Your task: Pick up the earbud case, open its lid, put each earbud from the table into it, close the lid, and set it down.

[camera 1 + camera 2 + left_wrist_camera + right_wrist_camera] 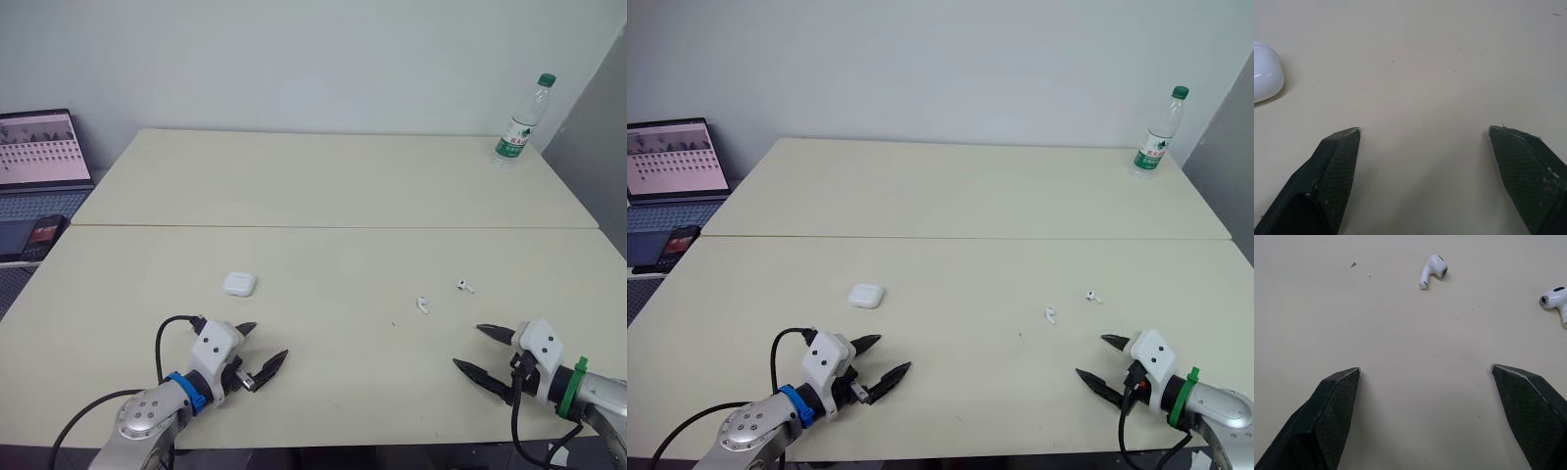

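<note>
Both arms sit low over the near edge of the table (323, 186), and both are empty-handed. The left pincer (268, 341) is spread wide, its two black fingers (1337, 161) well apart with bare tabletop between them, gripping nothing. The white earbud case (239, 284) lies lid down and flat on the table at about eleven o'clock from that pincer, near it but clear of both tips. Over on the other side, the right pincer (468, 346) gapes just as wide, nothing between its fingers (1332, 406). The nearer earbud (422, 305) lies at about ten o'clock from it, and the second earbud (464, 286) at about twelve, the two apart and untouched. A bottle (522, 122) stands upright near the table's far right corner, and a laptop (39, 152) sits open off the left edge.
</note>
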Motion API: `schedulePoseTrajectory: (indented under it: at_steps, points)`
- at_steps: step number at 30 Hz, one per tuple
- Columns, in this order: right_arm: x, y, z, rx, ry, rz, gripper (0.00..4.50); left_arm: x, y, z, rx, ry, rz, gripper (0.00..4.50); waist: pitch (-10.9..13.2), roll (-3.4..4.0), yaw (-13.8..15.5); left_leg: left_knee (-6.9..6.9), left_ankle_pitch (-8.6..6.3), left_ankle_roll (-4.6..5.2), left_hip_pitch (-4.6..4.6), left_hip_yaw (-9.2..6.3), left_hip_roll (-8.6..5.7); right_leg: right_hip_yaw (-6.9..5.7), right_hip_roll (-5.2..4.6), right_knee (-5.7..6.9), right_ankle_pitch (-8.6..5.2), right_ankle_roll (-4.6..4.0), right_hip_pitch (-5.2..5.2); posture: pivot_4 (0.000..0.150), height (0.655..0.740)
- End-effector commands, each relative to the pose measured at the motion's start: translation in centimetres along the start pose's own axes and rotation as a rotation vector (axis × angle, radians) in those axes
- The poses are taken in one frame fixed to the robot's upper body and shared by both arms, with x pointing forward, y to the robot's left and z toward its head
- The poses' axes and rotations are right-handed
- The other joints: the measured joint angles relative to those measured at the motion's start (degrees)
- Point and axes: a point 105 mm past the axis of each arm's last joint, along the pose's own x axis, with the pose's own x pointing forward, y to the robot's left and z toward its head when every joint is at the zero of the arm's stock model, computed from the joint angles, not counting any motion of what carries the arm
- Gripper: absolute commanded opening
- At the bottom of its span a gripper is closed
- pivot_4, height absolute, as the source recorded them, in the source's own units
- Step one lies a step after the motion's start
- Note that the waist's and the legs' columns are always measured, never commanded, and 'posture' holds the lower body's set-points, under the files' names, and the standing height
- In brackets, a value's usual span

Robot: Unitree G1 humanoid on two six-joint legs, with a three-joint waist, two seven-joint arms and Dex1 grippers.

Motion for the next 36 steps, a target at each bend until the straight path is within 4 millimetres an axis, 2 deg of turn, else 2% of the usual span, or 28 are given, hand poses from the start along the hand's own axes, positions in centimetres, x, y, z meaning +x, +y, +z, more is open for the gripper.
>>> schedulePoseTrajectory:
  at_steps: [1, 17, 22, 26, 30, 33, 36]
  points:
    - [-0.3, -0.5, 1.0, -0.038, -0.029, 0.001, 4.5, -0.4, 0.1, 1.5, 0.028, -0.046, -0.005, 4.39, 0.0, 0.0, 0.0, 0.0, 0.0, 0.0, 0.0, 0.0, 0.0, 0.0, 0.0, 0.0, 0.0, 0.0, 0.0, 0.15, 0.7362]
    - [0.2, -1.0, 1.9, -0.053, -0.054, 0.015, 4.5, -1.1, -0.3, 2.2, 0.025, -0.056, -0.006, 4.39, 0.09, 0.08, -0.01, 0.0, 0.0, 0.0, 0.0, 0.01, 0.0, 0.0, 0.0, 0.0, 0.0, 0.0, -0.01, 0.15, 0.7362]
    - [0.5, -0.3, 3.6, -0.039, -0.133, 0.064, 4.5, -1.4, -0.2, 2.5, 0.013, -0.08, 0.016, 4.39, 0.11, 0.09, -0.01, 0.0, 0.0, 0.0, -0.01, 0.01, 0.0, 0.0, 0.0, 0.0, 0.0, 0.0, -0.01, 0.15, 0.7362]
    - [0.9, 0.9, 5.1, -0.052, -0.188, 0.14, 4.5, -1.9, 0.5, 3.1, -0.028, -0.146, 0.109, 4.39, 0.13, 0.11, -0.01, 0.0, 0.0, 0.0, -0.01, 0.01, 0.01, 0.0, 0.0, 0.0, 0.0, 0.0, -0.01, 0.15, 0.7362]
    - [1.2, 3.3, 6.7, -0.048, -0.246, 0.256, 4.5, -2.4, 2.3, 3.6, -0.073, -0.205, 0.264, 4.39, 0.14, 0.1, -0.01, 0.0, 0.0, 0.0, -0.02, -0.03, 0.0, -0.02, 0.01, 0.0, 0.0, 0.01, 0.01, 0.15, 0.7362]
    - [1.5, 4.8, 7.8, -0.054, -0.282, 0.329, 4.5, -1.9, 3.9, 4.0, -0.088, -0.226, 0.364, 4.39, 0.15, 0.08, -0.01, 0.01, 0.0, 0.0, -0.02, -0.08, 0.01, -0.03, 0.04, 0.01, 0.01, 0.02, 0.02, 0.15, 0.7362]
    - [1.8, 5.4, 9.1, -0.057, -0.323, 0.362, 4.5, -1.0, 5.0, 4.1, -0.079, -0.221, 0.456, 4.39, 0.15, 0.08, 0.0, 0.04, 0.0, 0.0, 0.0, -0.05, -0.03, 0.0, 0.06, 0.01, 0.06, 0.1, 0.05, 0.15, 0.7362]
